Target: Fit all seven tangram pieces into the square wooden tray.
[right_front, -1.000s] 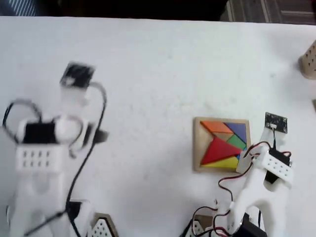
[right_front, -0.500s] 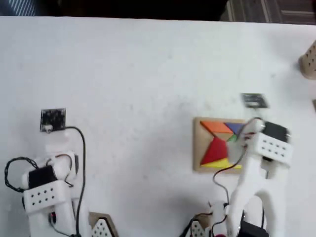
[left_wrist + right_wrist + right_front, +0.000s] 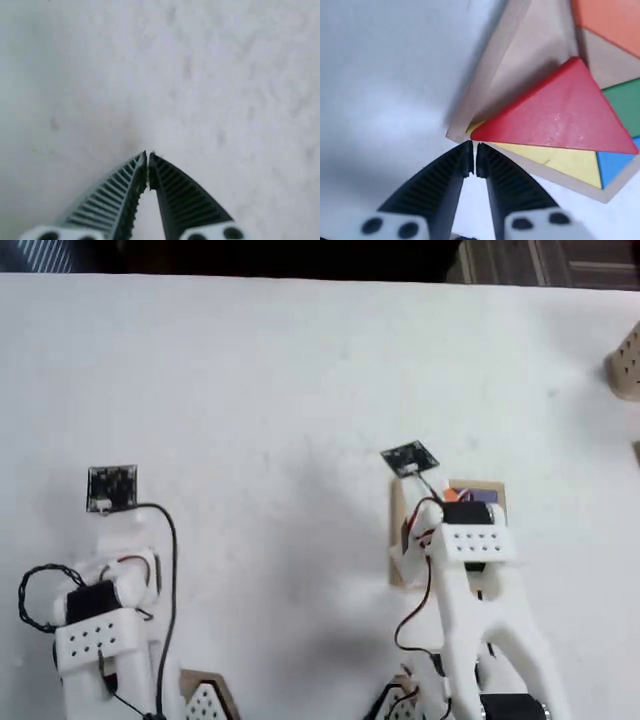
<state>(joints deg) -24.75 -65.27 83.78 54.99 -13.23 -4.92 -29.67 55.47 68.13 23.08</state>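
Right pincer [image 3: 473, 155], tips together and empty, sits at a corner of the wooden tray [image 3: 487, 70], right of the surface's middle; the red triangle [image 3: 555, 117] there looks unseated, probably needing a nudge inward; left pincer [image 3: 148, 165] is likewise closed.

Square tray [image 3: 482, 87] of pale, bare wood — matt, with faint grain. Red triangle [image 3: 555, 120] painted smooth, with a soft sheen. White table [image 3: 200, 75] matt, faintly mottled. Fingers [image 3: 117, 200] — dark, dull, ribbed plastic.
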